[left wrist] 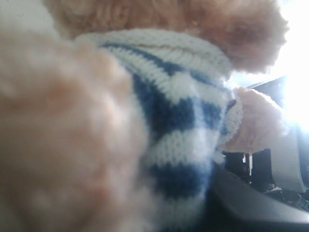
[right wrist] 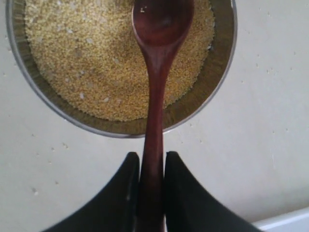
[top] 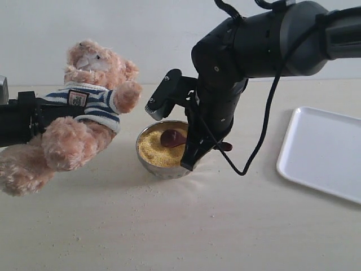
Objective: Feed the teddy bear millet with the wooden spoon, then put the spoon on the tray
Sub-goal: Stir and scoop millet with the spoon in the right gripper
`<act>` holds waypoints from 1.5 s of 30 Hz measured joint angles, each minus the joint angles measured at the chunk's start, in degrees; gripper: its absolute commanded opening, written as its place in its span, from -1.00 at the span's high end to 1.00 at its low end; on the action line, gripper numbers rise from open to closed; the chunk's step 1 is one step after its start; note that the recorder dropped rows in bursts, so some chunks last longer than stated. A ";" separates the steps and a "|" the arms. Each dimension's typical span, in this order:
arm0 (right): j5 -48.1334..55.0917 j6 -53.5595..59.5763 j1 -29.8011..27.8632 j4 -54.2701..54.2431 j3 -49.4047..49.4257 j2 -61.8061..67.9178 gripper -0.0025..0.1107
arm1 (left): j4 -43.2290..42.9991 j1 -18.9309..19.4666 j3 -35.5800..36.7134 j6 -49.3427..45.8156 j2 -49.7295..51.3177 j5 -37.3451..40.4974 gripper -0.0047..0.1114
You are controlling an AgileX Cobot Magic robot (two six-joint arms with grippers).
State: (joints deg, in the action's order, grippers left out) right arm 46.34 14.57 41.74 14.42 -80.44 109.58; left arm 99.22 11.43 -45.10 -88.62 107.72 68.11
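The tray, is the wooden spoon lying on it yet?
No, the wooden spoon is clamped in the right gripper, its bowl over the millet, well apart from the tray.

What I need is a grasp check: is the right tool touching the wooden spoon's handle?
Touching. In the right wrist view the right tool has both fingers pressed against the handle of the wooden spoon, no gap.

Likely a lab: bare pale table (top: pixel 169 226), blank white wall (top: pixel 113 22).
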 measured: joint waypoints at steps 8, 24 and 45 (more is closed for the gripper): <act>-1.21 -2.90 0.00 1.13 0.00 0.00 0.96 | 0.00 0.00 0.00 0.00 0.00 0.00 0.83; 1.31 -2.17 0.00 0.65 0.00 1.50 0.96 | 0.00 0.00 0.00 0.00 0.00 0.00 0.83; -2.05 -2.40 0.00 -5.91 0.00 1.50 0.96 | 0.00 0.00 0.00 0.00 0.00 0.00 0.83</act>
State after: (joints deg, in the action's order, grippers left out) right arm 44.29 12.17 41.74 8.51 -80.44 111.07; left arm 99.22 11.43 -45.10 -88.62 107.72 68.11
